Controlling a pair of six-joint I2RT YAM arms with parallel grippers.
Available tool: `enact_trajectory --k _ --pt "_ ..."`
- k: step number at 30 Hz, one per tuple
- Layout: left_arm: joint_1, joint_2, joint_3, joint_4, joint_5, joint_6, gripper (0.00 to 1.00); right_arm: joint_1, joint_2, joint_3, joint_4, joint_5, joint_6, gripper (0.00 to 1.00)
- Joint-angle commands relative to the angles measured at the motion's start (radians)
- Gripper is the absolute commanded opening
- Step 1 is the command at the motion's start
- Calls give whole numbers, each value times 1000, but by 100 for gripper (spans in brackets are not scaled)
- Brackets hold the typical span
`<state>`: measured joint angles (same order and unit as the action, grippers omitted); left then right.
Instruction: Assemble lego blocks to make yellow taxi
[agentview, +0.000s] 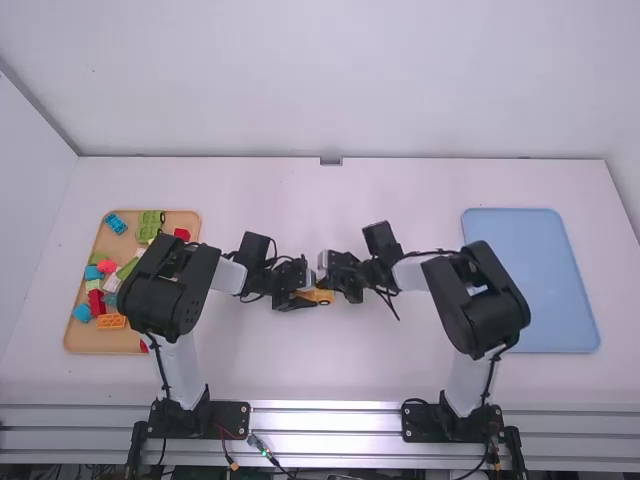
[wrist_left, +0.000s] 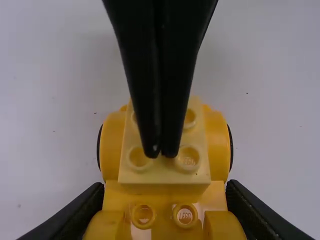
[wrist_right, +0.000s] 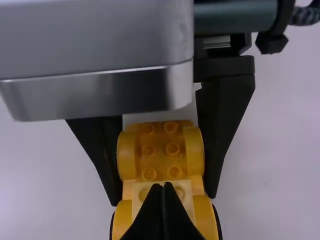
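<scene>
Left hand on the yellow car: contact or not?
Touching. The right wrist view shows it: the left hand has a finger along each side of the yellow car, both meeting its sides with no gap.

2 arms (agentview: 228, 275): white links (agentview: 182, 370), bulky black joints (agentview: 490, 312), dark cables (agentview: 158, 362).

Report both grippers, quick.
Left gripper: closed on the sides of a yellow toy-brick car.
Right gripper: closed, empty, fingertips together at the car's pale yellow studded brick.
</scene>
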<state>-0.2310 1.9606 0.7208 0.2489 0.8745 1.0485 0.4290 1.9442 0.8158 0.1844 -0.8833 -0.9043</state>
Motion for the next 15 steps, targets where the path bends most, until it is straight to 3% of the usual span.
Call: enact_trajectory --k 1,7,11,12,13,14,15 --pt "-5 19 -13 -12 -20 -10 27 13 61 -79 -19 153 24 0" --pt "-5 19 -13 -13 -19 -11 28 -5 19 -72 -6 97 15 0" --pt "-5 19 -13 -8 -19 -11 30 -50 -130 -36 -55 20 26 0" --pt "-6 19 -13 -4 -20 -11 31 -66 -170 -27 -69 28 50 5" --pt "-6 19 -13 4 -20 -11 31 -83 -208 -23 -81 53 80 33" --pt "-6 19 -13 12 -20 -11 31 -100 -246 -23 -96 89 106 55" --pt "-5 19 -13 15 -21 -11 31 -107 -263 -24 -105 110 121 84"
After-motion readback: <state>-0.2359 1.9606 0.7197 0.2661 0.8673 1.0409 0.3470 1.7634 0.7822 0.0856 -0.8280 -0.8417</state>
